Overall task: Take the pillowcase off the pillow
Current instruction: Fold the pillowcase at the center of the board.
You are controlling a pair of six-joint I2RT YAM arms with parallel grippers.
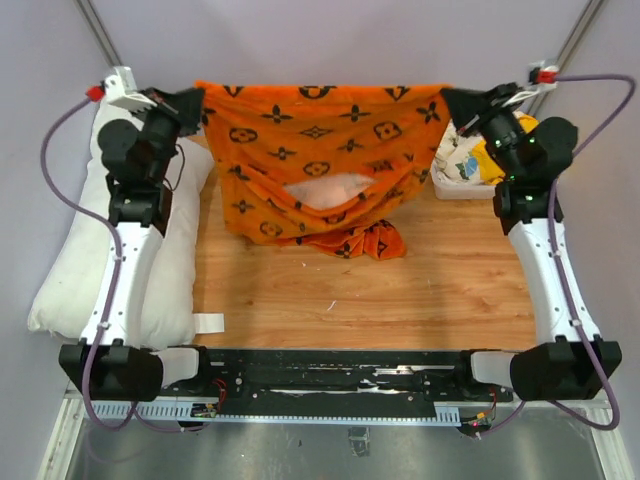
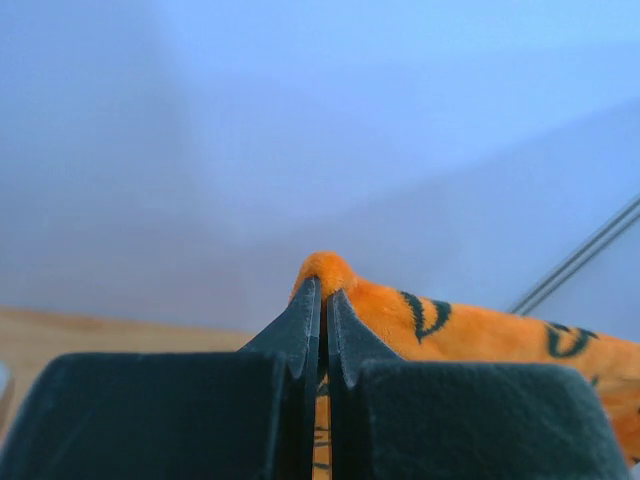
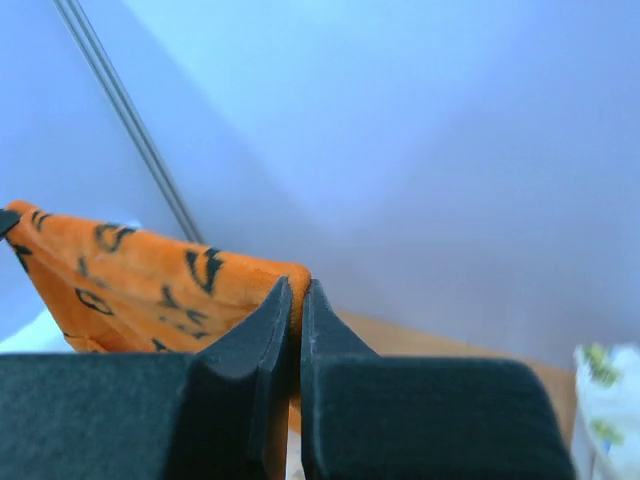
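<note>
pillowcase [image 1: 300, 140]: orange, black motifs; held spread and hanging over the far part of the worktop [image 1: 420, 290], lower edge bunched on the wood. left end effector [image 1: 196, 100]: clamped on its upper left corner. right end effector [image 1: 450, 100]: clamped on its upper right corner. pillow [image 1: 70, 270]: white, laid just left of the pillowcase, outside it.

Bright even light, soft shadows, sharp

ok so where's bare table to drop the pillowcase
Bare wood table runs centre to right, between the hanging pillowcase and the arms' base rail. Crowded: the pillow fills the left side, a bin of cloths the far right corner.
</note>
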